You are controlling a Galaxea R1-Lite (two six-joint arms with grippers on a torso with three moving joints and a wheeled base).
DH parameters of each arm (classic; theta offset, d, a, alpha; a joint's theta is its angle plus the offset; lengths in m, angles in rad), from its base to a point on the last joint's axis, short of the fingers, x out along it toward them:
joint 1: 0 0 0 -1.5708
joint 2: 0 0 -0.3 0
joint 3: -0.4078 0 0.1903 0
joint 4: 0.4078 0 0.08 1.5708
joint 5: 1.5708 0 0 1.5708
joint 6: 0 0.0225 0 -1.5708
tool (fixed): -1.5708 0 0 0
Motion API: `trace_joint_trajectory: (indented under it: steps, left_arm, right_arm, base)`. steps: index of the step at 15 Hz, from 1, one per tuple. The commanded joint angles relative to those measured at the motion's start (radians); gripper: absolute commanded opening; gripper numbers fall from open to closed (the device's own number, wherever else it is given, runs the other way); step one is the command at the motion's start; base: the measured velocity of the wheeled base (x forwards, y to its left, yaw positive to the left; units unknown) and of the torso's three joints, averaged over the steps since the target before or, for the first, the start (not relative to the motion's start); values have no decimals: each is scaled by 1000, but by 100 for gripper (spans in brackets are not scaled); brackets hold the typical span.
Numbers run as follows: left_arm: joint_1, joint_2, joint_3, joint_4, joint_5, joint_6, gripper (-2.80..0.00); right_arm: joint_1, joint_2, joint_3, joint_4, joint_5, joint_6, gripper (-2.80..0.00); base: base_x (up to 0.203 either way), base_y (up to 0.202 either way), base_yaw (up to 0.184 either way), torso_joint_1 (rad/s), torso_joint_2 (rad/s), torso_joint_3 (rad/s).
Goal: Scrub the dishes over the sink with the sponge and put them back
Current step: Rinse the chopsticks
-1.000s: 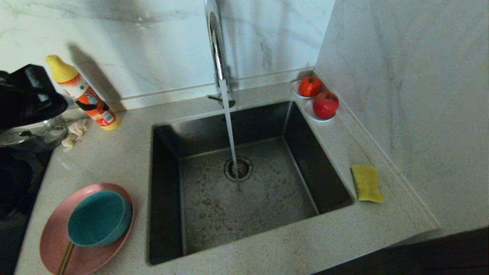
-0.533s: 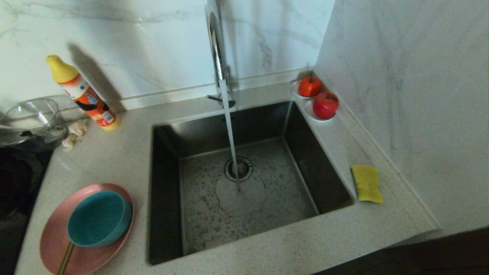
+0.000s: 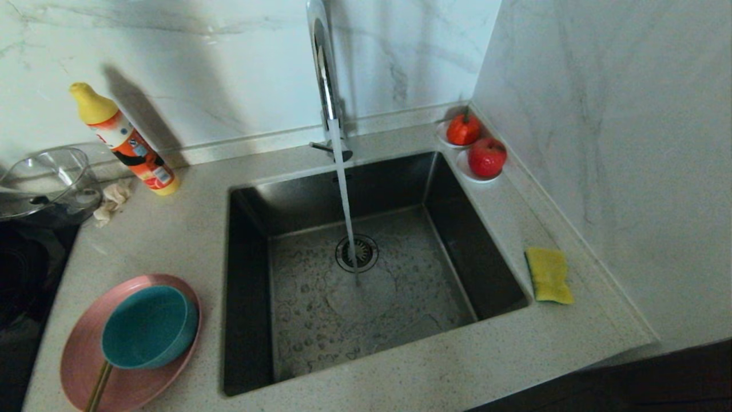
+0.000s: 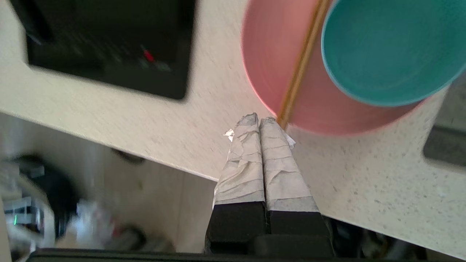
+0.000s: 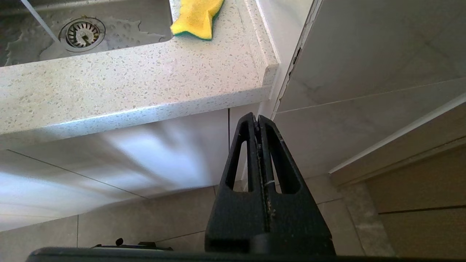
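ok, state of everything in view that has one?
tap: running into the sink
teal bowl: upright, on the pink plate
sponge: on the counter, untouched
left pincer: shut, empty, near the plate's rim
right pincer: shut, empty, below the counter edge

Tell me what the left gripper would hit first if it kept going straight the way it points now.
Probably the wooden stick lying across the pink plate, or that plate's near rim: the shut left gripper points at both. Depth is unclear, so it may meet the countertop first.
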Motion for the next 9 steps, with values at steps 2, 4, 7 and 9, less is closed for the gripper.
trace_joint_trajectory:
  steps: [2,4,7,9]
  left_arm:
    - [0,138,28,-1,-58,-77,-280]
    - [8,172,22,7,-90,-83,-280]
    - [149,202,-13,56,-185,-34,-280]
    - [220,230,-15,72,-233,2,-214]
  right_arm:
    - [0,0,0,0,0,0,-280]
    - [0,0,0,0,0,0,-280]
    - [0,0,0,0,0,0,-280]
    - [0,0,0,0,0,0,-280]
  base:
    - [0,0,0,0,0,0]
    - [0,0,0,0,0,0]
    - [0,0,0,0,0,0]
    - [0,0,0,0,0,0]
